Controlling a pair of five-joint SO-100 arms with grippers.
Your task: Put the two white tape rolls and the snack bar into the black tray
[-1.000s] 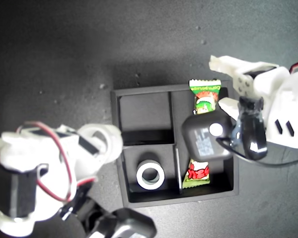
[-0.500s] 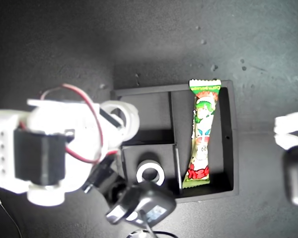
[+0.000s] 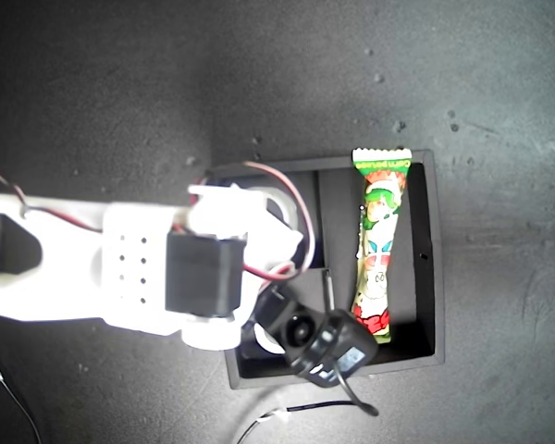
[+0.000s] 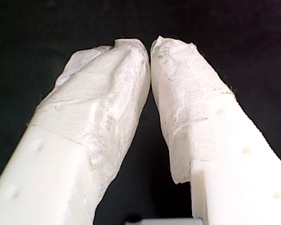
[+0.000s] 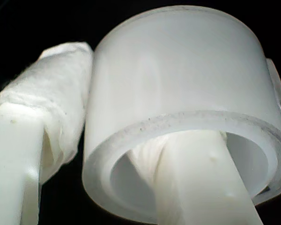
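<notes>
Dark speckled surface all round, carrying the black tray toward the exterior view's right. Snack bar lying lengthwise in the tray's long compartment, its green crimped end over the far wall. Both small compartments largely hidden beneath a bulky white arm reaching in from the exterior view's left, red wires looping over it and a black camera module hanging near the tray's near wall; a thin cable trailing on the surface below. At the arm's tip, over the small compartments, my second gripper pinching a white tape roll: one padded finger outside the ring, the other passing through its open centre. My first gripper seen only against darkness, padded jaws pressed together at the tips, nothing between them. Second tape roll partly visible in the near small compartment, beside the camera module.
</notes>
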